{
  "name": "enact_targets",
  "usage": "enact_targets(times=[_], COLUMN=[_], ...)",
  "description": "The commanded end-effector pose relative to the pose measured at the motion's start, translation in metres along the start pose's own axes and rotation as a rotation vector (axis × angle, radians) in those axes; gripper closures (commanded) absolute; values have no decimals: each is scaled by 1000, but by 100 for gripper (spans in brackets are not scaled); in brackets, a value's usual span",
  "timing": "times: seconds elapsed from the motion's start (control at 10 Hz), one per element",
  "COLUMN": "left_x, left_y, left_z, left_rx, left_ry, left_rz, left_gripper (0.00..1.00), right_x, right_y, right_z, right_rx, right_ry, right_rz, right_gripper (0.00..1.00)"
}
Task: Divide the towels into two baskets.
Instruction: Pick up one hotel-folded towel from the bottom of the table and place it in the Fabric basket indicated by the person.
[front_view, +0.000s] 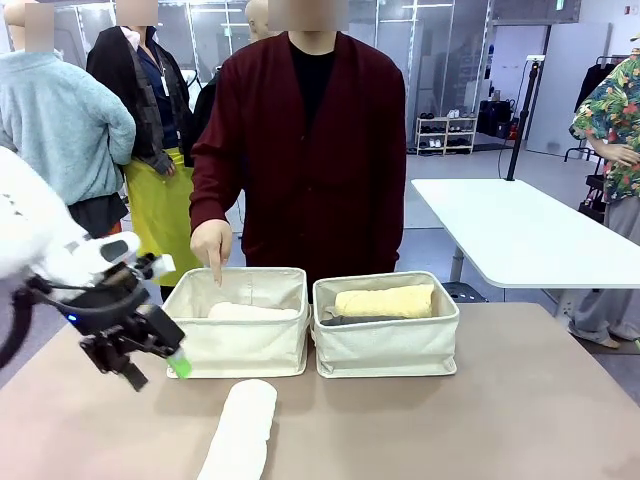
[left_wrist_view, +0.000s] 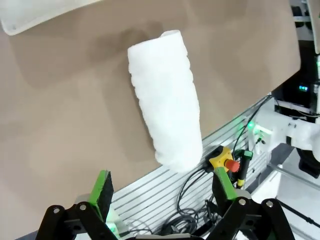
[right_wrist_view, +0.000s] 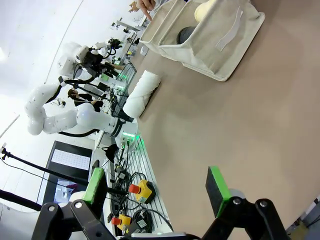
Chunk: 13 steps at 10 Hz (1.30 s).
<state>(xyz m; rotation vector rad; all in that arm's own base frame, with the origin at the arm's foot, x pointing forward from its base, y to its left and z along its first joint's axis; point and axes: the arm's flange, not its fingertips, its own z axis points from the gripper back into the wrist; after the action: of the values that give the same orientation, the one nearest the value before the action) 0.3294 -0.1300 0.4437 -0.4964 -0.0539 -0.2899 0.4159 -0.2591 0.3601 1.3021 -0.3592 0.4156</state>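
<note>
Left gripper (front_view: 150, 362) hangs with jaws apart, empty, left of the white towel (front_view: 241, 432), ready for you to grasp it. That towel lies before the left basket (front_view: 240, 345), into which the person's finger (front_view: 213, 250) points.

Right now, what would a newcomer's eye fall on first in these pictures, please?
A white towel lies alone on the table's near edge, outside both baskets. The person's hand points into the left basket, which holds one pale towel; the right basket holds a yellow towel and a grey towel. The left gripper hovers open nearby.
</note>
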Motion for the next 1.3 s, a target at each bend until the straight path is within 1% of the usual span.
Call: enact_targets(times=[0.0, 0.1, 0.3, 0.4, 0.8, 1.1, 1.2], left_x=[-41, -41, -45, -48, -53, -62, -65], left_y=[0, -3, -8, -10, -9, -5, -5], left_z=[-58, -69, -92, -101, -135, -146, -149], left_rx=[57, 85, 71, 69, 50, 133, 138], left_ry=[-28, -37, -71, -89, -94, -128, -128], left_rz=[56, 79, 128, 138, 140, 124, 120], left_gripper=[0, 0, 0, 0, 0, 0, 0], right_x=[0, 0, 0, 0, 0, 0, 0], right_y=[3, 3, 3, 3, 3, 3, 3], right_z=[0, 0, 0, 0, 0, 0, 0], right_rx=[-6, -6, -6, -6, -6, -6, -6], right_ry=[6, 6, 6, 6, 6, 6, 6], right_rz=[0, 0, 0, 0, 0, 0, 0], right_gripper=[0, 0, 0, 0, 0, 0, 0])
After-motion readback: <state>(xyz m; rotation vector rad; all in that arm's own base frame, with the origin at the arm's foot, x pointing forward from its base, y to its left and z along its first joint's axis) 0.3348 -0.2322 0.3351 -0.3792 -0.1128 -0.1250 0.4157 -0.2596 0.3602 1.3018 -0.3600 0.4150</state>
